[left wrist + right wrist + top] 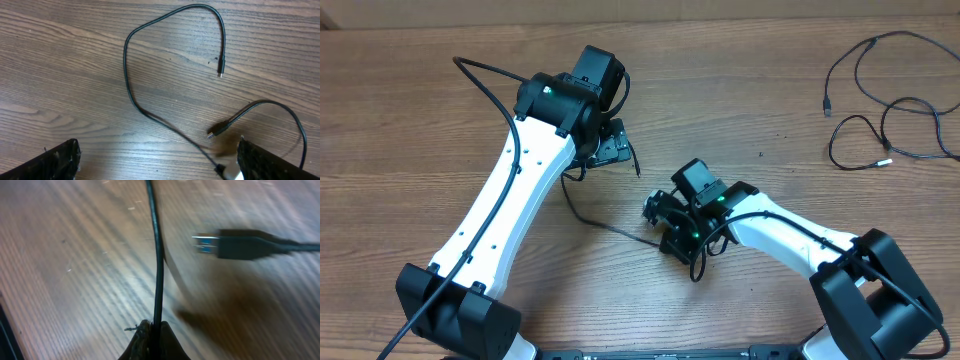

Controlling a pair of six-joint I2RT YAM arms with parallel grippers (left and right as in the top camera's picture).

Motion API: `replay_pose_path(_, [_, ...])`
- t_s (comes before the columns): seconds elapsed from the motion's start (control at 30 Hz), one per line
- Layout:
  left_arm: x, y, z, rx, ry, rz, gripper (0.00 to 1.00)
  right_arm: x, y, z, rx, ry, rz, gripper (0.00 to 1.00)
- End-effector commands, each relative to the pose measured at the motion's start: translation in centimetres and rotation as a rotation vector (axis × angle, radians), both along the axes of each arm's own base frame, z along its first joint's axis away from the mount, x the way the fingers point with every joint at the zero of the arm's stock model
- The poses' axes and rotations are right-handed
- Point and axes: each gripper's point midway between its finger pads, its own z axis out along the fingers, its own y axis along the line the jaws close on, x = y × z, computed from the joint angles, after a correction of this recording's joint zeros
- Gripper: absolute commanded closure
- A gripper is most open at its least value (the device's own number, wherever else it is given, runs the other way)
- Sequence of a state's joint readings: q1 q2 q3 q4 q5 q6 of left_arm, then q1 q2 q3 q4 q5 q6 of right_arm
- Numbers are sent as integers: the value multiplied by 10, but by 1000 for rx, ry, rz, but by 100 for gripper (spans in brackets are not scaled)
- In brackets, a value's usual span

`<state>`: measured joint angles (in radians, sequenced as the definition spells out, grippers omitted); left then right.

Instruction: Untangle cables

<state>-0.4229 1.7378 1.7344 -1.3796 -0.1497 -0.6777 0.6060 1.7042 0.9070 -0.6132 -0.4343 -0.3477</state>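
Observation:
A thin black cable (582,213) runs on the wooden table from under my left gripper (613,150) to my right gripper (660,225). In the left wrist view my left gripper (157,150) is open above the table. A looped cable (127,75) with a small plug (220,70) lies ahead of it, a second plug (215,133) lies near its right finger, and one strand runs into my right gripper's fingertips beside that finger. My right gripper (155,330) is shut on a thin black cable (157,255). A USB plug (235,245) hangs blurred beside it.
More loose black cables (895,110) lie spread at the table's far right. The left arm (510,200) crosses the table's left half, with its thick cable (485,75) arching above it. The right arm's base (875,300) stands at the front right.

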Motion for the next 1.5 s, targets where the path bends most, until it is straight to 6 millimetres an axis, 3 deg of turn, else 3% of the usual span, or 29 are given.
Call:
replay_pose_path(0.0, [1, 0, -2, 0, 8, -9, 0, 28, -4, 28, 46, -37, -128, 96])
replay_pose_path(0.13, [1, 0, -2, 0, 7, -9, 0, 50, -19, 60, 72, -51, -248, 96])
replay_pose_path(0.6, [1, 0, -2, 0, 7, -9, 0, 82, -82, 170, 36, -225, -445, 96])
replay_pose_path(0.73, [1, 0, -2, 0, 7, -9, 0, 94, -119, 189, -3, -280, -651, 96])
replay_pose_path(1.07, [1, 0, -2, 1, 7, -9, 0, 96, -188, 231, 78, -330, -1014, 96])
replay_pose_path(1.23, [1, 0, -2, 0, 7, -9, 0, 89, -208, 254, 120, -392, -1096, 96])
replay_pose_path(1.47, [1, 0, -2, 0, 7, -9, 0, 83, -223, 280, 187, -472, -1173, 96])
